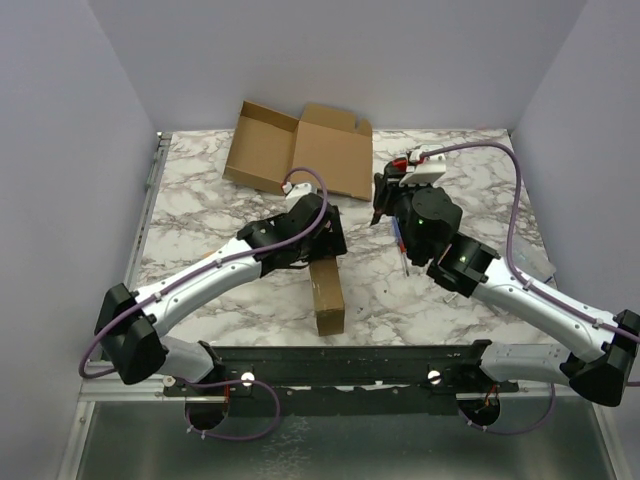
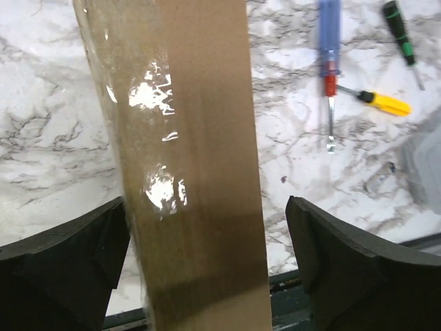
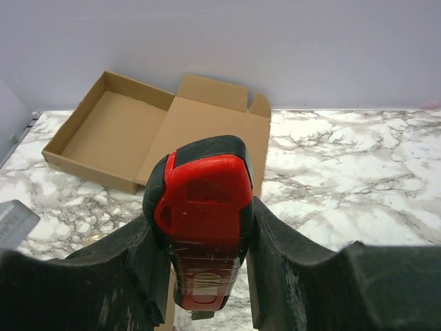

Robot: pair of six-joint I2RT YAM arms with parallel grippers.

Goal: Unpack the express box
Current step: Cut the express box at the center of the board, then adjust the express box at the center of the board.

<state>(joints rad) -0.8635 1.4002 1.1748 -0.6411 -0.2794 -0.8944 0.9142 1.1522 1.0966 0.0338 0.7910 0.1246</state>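
— Since its lid is folded right back, where does the open box [image 1: 298, 150] sit?

— Upper middle of the top view, flat on the marble table [image 1: 200, 200], tray to the left and lid to the right. The right wrist view shows it at upper left, beyond the fingers.

— And the nearest thing to it?

— The express box, a long brown parcel [image 1: 327, 295] under glossy tape. It lies lengthways below the open box at the centre of the frame, apart from it.

— The left gripper [image 1: 325, 245]?

— Over the parcel's far end, jaws spread wide to either side. In the left wrist view, bare marble shows between the parcel and the finger [image 2: 344, 269] at lower right.

— The right gripper [image 1: 386, 205]?

— Right of centre, clamped on a red and black tool [image 3: 203, 207] that stands up between its pads.

— Anything further out?

— Three on the marble, upper right of the left wrist view: a blue-handled screwdriver [image 2: 329, 41], a yellow-handled screwdriver [image 2: 382, 102] and a green-and-black screwdriver [image 2: 398, 27].
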